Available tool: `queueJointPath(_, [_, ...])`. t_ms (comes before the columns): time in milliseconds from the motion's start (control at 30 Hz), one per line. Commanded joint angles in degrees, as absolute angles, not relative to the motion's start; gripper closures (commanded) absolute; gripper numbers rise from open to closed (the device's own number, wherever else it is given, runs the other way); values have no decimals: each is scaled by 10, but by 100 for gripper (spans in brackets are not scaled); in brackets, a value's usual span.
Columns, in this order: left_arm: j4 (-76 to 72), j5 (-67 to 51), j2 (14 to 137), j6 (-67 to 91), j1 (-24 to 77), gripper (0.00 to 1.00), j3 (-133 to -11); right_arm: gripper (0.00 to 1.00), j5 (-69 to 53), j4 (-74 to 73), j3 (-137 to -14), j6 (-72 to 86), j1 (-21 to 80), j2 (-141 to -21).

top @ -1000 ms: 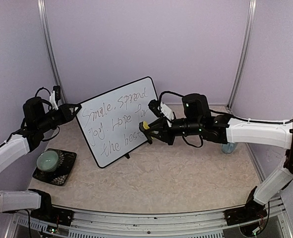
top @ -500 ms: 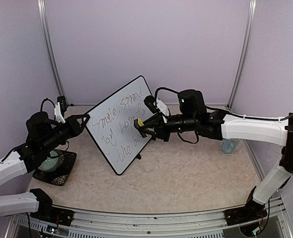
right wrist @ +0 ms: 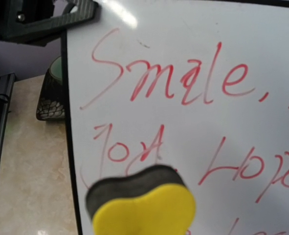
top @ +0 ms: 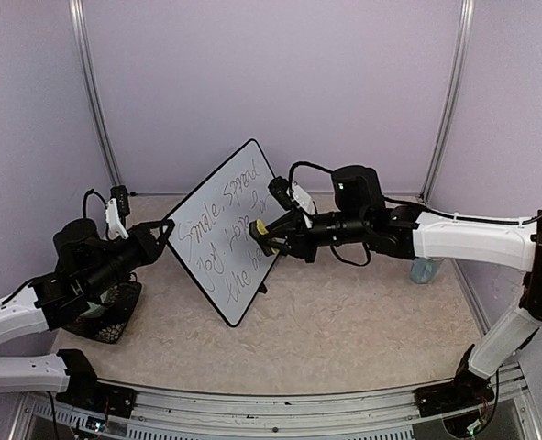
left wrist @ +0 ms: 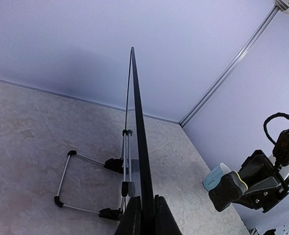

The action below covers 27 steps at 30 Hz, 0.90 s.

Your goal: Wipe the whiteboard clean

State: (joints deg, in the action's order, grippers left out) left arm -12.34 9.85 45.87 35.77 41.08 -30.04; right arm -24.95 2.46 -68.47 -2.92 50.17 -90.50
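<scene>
Beside the whiteboard [top: 225, 229], pale green bowl [right wrist: 55, 71] on black patterned tray [right wrist: 49, 105].

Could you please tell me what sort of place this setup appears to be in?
Probably a robot test booth in a lab: plain lilac wall panels joined by metal corner posts, a beige marbled tabletop, and an aluminium mounting rail along its near edge.

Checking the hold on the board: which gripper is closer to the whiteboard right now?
Left. The left gripper has its jaws shut on the whiteboard at its edge; the right gripper holds a yellow sponge just off the written face, apart.
</scene>
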Motion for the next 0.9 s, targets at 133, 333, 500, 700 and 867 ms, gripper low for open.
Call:
queueJointPath(133, [-102,104,449,388,471,98,-309,86,-247,20,-663,-26,507,-862])
queueJointPath(333, [-98,117,441,387,509,99,-312,86,-246,19,-658,-27,508,-856])
queueJointPath(500, [-88,130,428,391,536,100,-314,86,-245,19,-656,-28,507,-854])
queueJointPath(700, [-71,137,410,400,556,100,-319,86,-247,19,-658,-27,508,-854])
queueJointPath(867, [-55,155,419,392,559,91,-325,86,-240,24,-663,-21,507,-864])
